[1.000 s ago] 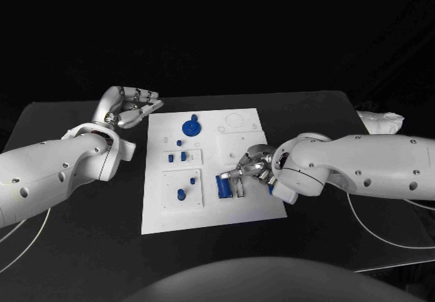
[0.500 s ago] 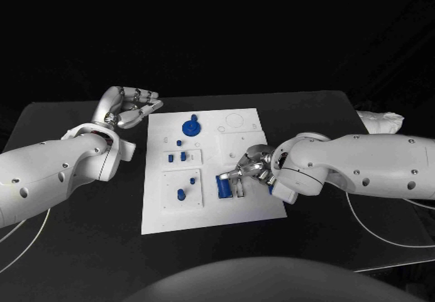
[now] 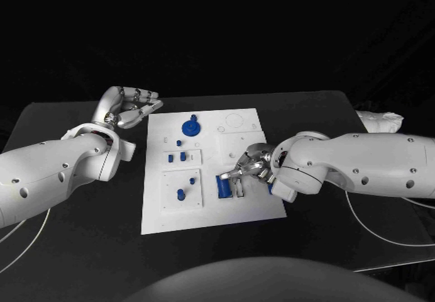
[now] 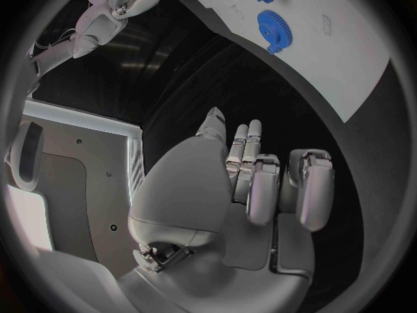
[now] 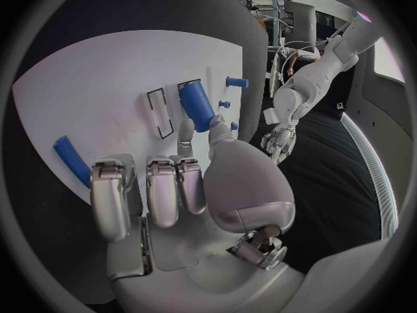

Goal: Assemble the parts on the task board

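Note:
The white task board (image 3: 213, 211) lies in the middle of the table. On it are a blue gear (image 3: 190, 128), small blue pegs (image 3: 182, 155) and a blue block (image 3: 222, 186). My right hand (image 3: 249, 168) is low over the board's right side. Its fingers (image 5: 162, 188) are curled in. Its thumb and one finger pinch the end of the blue block (image 5: 197, 104), beside a bare rectangular slot (image 5: 158, 111). A blue bar (image 5: 71, 161) lies beside the curled fingers. My left hand (image 3: 127, 107) rests off the board's far left corner with its fingers (image 4: 260, 181) curled on nothing.
The black table (image 3: 82, 251) runs wide on both sides of the board. White cables (image 3: 381, 236) trail over the table on the near side of my right arm. More small blue pieces (image 3: 180, 194) stand in the board's near left panel.

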Robot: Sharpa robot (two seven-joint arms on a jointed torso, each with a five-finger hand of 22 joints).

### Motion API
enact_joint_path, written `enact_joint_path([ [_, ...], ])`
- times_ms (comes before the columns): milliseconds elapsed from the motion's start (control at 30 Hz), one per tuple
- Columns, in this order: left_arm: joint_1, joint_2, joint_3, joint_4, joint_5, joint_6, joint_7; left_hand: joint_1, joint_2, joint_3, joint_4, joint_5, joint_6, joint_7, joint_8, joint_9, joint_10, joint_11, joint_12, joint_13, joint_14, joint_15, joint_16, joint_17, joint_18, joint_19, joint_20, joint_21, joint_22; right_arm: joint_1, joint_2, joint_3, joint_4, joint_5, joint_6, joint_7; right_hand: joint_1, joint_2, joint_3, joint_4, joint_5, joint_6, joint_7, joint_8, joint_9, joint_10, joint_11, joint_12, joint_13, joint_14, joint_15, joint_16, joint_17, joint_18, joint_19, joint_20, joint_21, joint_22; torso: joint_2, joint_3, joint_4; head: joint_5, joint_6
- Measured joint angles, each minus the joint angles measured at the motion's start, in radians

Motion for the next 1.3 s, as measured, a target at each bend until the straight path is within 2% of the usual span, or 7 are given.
enact_joint_path([
  [533,0.000,0.000,0.000,0.001,0.000,0.001,0.000,0.000,0.000,0.000,0.000,0.000,0.000,0.000,0.000,0.000,0.000,0.000,0.000,0.000,0.000,0.000,0.000,0.000,0.000,0.000,0.000,0.000,0.000,-0.001,0.001,-0.001,0.000,0.001,-0.007,0.005,0.000,0.000,0.000,0.000,0.004,0.000,0.000,0.000,0.001,0.000,0.000,0.000,0.000,0.000,0.000,0.000,0.000,0.000,0.000,0.000,0.000,0.000,0.000,0.0000,-0.0004,0.000,0.000],
  [700,0.000,0.000,0.000,0.001,0.000,0.001,0.000,0.000,0.000,0.000,0.000,0.000,0.000,0.000,0.000,0.000,0.000,0.000,0.000,0.000,0.000,0.000,0.000,0.000,0.000,0.000,0.000,0.000,0.000,0.000,0.000,0.001,0.001,0.001,-0.008,0.007,0.009,0.009,0.017,-0.017,0.026,0.000,0.000,-0.006,0.005,0.000,0.000,0.000,0.000,-0.002,-0.002,0.000,0.000,0.000,0.000,0.000,0.000,0.000,0.001,0.0001,-0.0007,-0.001,0.000],
  [833,0.000,0.001,0.000,0.001,0.000,0.001,0.000,0.000,0.000,0.000,0.000,0.000,0.000,0.000,0.000,0.000,0.000,0.000,0.000,0.000,0.000,0.000,0.000,0.000,0.000,0.000,0.000,0.000,0.000,0.002,0.000,0.003,0.003,0.001,-0.008,0.009,0.040,0.016,0.035,-0.035,0.031,-0.004,-0.004,-0.012,0.008,0.000,-0.007,0.000,0.000,0.000,-0.007,0.000,0.000,0.000,0.000,0.000,0.000,0.000,0.001,0.0004,-0.0005,-0.002,0.000],
  [1300,0.000,0.002,0.000,-0.001,0.000,0.002,0.000,0.000,0.000,0.000,0.000,0.000,0.000,0.000,0.000,0.000,0.000,0.000,0.000,0.000,0.000,0.000,0.000,0.000,0.000,0.000,0.000,0.000,0.000,0.002,-0.005,0.004,0.004,0.000,-0.011,0.019,0.062,0.020,0.043,-0.043,0.037,-0.004,-0.004,-0.021,0.009,0.000,-0.007,0.000,0.000,0.000,-0.007,0.000,0.000,0.000,0.000,0.000,0.000,0.000,0.000,0.0005,0.0002,-0.003,0.000],
])
